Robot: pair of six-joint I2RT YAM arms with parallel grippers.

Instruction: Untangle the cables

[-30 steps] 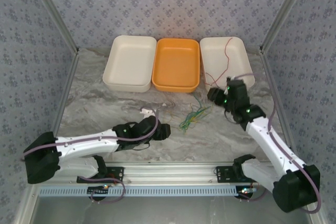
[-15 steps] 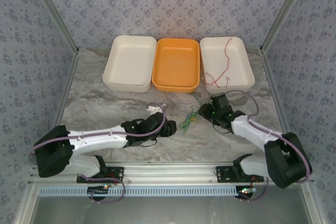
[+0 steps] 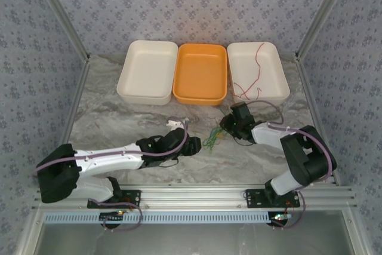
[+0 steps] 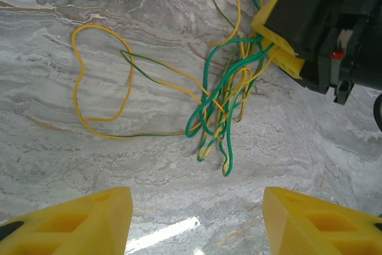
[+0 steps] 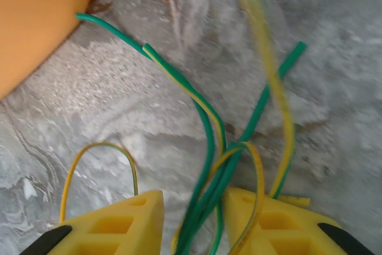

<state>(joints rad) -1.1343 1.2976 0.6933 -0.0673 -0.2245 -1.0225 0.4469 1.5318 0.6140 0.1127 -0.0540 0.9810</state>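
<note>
Loosely, the right tool (image 5: 194,198) brackets the cables (image 4: 221,111), unclenched, while the left tool (image 4: 194,192) hangs released nearby.

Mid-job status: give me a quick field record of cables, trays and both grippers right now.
tangle: green and yellow cables knotted on the table, between the two grippers
sorted: one red cable lies in the right white tray
other trays: orange tray centre, left white tray
left gripper: open, near the tangle, touching no cable
right gripper: jaws apart, straddling green and yellow strands at the tangle's edge
</note>
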